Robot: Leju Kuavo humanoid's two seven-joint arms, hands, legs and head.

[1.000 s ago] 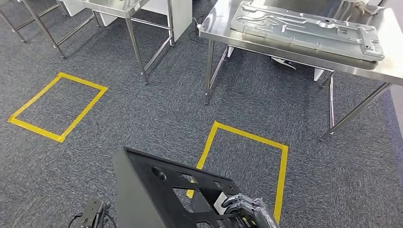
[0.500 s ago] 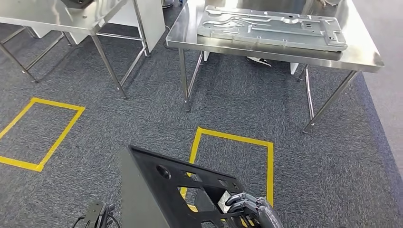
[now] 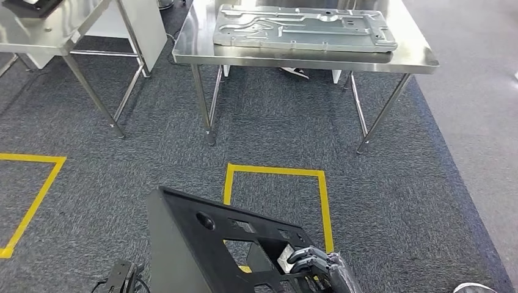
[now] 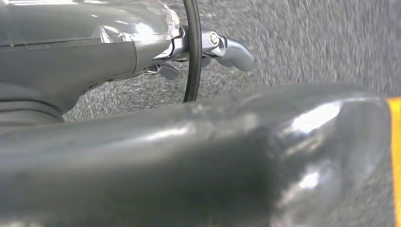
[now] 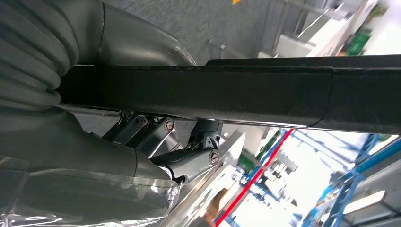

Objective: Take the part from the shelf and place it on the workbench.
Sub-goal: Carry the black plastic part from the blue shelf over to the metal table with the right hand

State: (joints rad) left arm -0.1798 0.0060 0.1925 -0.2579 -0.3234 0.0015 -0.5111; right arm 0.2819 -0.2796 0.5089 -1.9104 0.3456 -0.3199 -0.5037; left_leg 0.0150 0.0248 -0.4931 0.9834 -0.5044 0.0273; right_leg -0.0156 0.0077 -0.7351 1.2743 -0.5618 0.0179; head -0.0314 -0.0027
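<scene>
The black part [image 3: 207, 244], a flat frame with cut-out holes, stands tilted at the bottom of the head view, carried above the carpet. My right hand [image 3: 313, 264] grips its lower right edge, fingers curled over the rim. In the right wrist view the part's black bar [image 5: 213, 94] runs between the thumb and the fingers [image 5: 189, 161]. My left hand [image 3: 121, 278] sits low beside the part's left face, and its contact with the part is hidden. In the left wrist view its fingers [image 4: 229, 46] reach out over the carpet. The steel workbench [image 3: 415, 61] stands ahead.
A silver stamped metal panel [image 3: 305, 27] lies on the workbench. A second steel table [image 3: 55, 30] stands at the far left. A yellow tape square [image 3: 275, 172] marks the carpet before the workbench, with another tape line [image 3: 33, 183] at left. A white shoe tip [image 3: 476, 288] shows at bottom right.
The whole picture has shifted: the camera has turned, so the workbench now sits centred and square ahead. The part and both hands keep their place in the view.
</scene>
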